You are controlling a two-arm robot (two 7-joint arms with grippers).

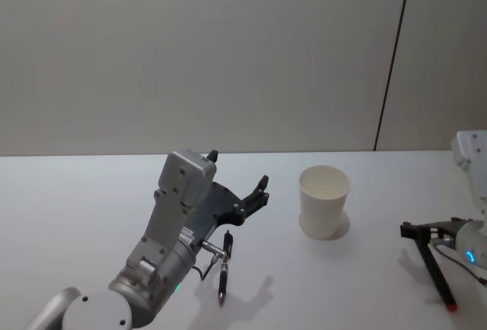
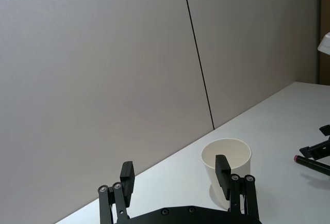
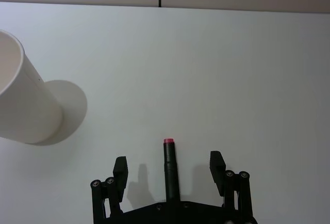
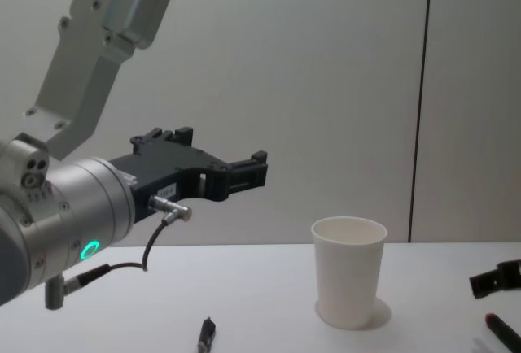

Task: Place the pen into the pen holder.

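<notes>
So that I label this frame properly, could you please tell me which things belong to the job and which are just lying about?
Job: cup; red-tipped pen, between the open fingers of the right gripper.
Lying about, likely: black pen, flat on the table, untouched below the raised, open left gripper.

Bright, even overhead light, soft shadows (darkest beside the pen holder (image 1: 324, 201))
</notes>
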